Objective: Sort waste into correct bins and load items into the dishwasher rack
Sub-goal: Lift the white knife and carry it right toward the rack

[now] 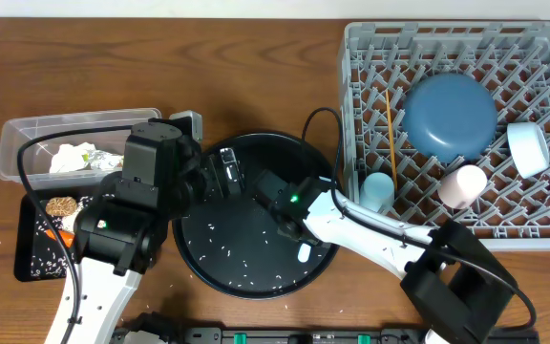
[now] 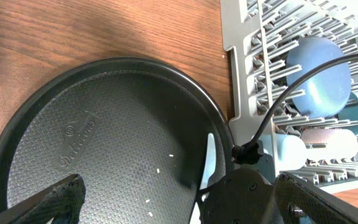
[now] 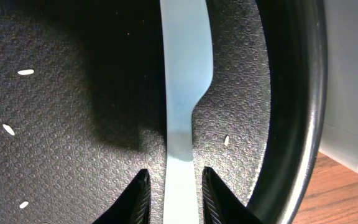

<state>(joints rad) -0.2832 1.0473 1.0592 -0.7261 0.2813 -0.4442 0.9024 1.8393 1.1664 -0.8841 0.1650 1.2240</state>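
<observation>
R wrist: R claw (image 3: 174, 180) open, straddles white plastic utensil (image 3: 185, 74) handle, slim gaps both sides; utensil flat on round black tray (image 3: 291, 112) nr rim | L wrist: L claw (image 2: 179, 186) spread wide above tray | overhead + L wrist: rack (image 1: 456, 33) on counter (image 1: 256, 57), dk blue plate (image 1: 450, 117) inside

Utensil (image 3: 182, 93) lies in round tray (image 1: 220, 250), seemingly near rack (image 1: 353, 96).

Left tool (image 2: 179, 186) spread wide, right tool (image 3: 176, 193) narrowly parted, pointing down
</observation>
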